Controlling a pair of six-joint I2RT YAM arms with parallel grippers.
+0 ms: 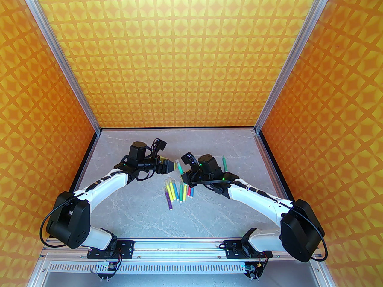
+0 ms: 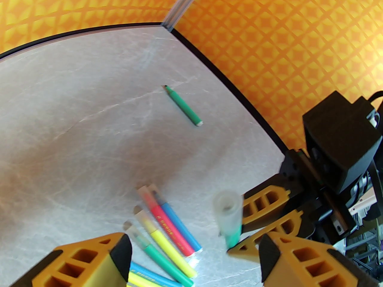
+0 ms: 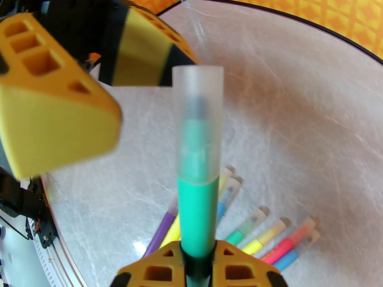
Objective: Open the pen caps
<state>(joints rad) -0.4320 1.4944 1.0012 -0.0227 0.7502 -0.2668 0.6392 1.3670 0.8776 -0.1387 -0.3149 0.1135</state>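
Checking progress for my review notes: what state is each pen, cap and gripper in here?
Right gripper: fingers shut on a green plastic pen.
Translucent tubular cap: on that held pen.
Left gripper: fingers open, beside the cap, not gripping.
Second green pen: uncapped, lying alone on the grey table.
Cluster of coloured pens: lying flat, caps on.

Left gripper (image 2: 194, 251) at bottom edge, jaws wide apart, nothing between. Right gripper (image 2: 243, 226) clamps capped green pen (image 2: 232, 237), cap (image 2: 228, 209) toward camera. Capped pens (image 2: 167, 235) fanned on table (image 2: 74, 106). Uncapped green pen (image 2: 183, 105) well apart.
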